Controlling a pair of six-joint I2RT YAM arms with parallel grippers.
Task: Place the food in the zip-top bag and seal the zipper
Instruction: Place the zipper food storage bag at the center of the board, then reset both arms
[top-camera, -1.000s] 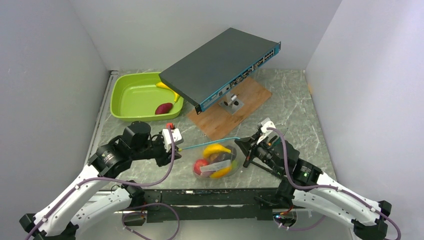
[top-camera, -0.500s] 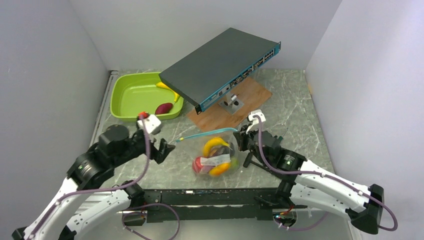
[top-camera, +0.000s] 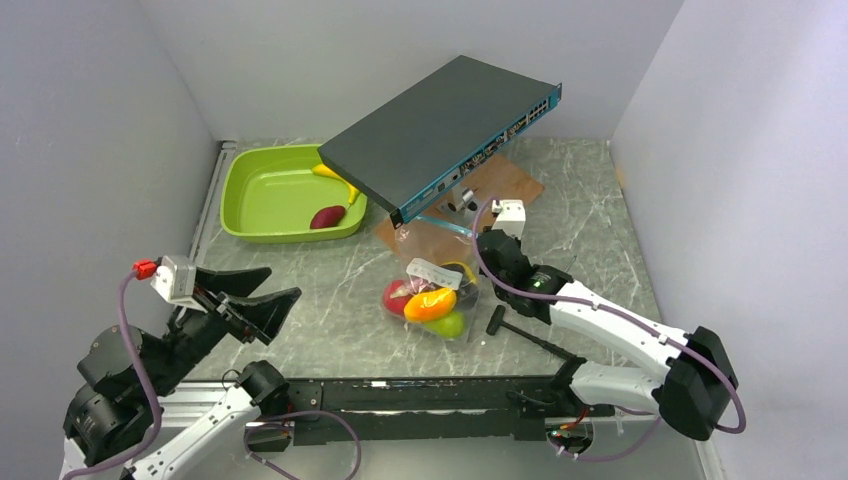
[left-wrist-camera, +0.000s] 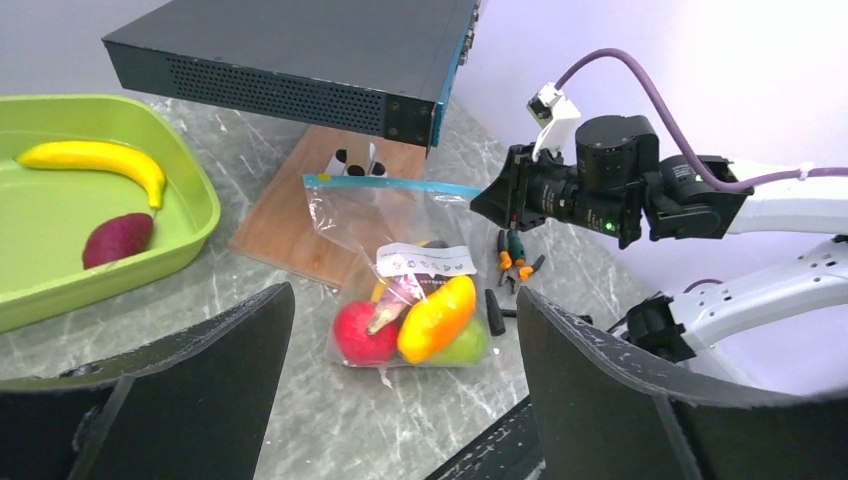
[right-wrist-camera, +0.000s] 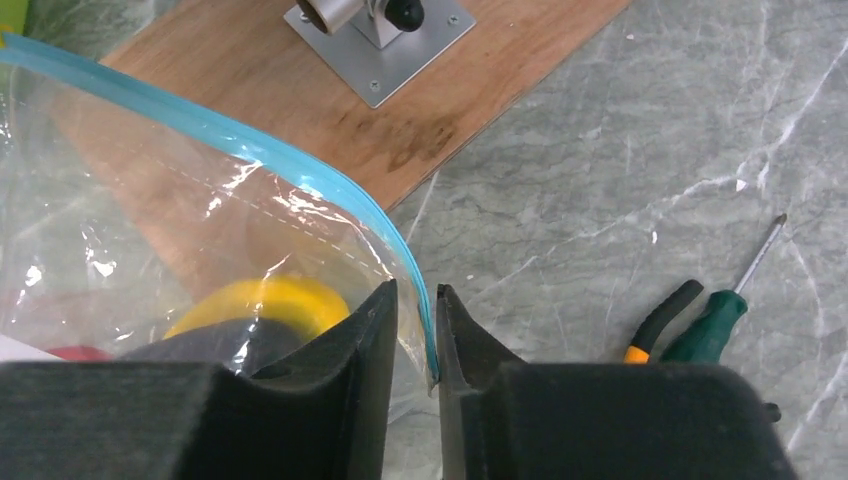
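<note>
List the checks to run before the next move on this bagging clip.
1. All food bagged: not ok; a yellow toy banana and a dark-red toy piece lie in the lime-green plastic tray.
2. The teal zipper strip sealed along the clear plastic zip-top bag: cannot tell.
3. Grip of the right claw: strip runs between its fingers; pinch cannot tell.
4. The left claw open, empty, apart from the bag: ok.
5. The red toy apple inside the bag: ok.

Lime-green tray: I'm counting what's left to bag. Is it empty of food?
No, a yellow banana and a dark-red piece lie in the lime-green tray in the left wrist view.
</note>
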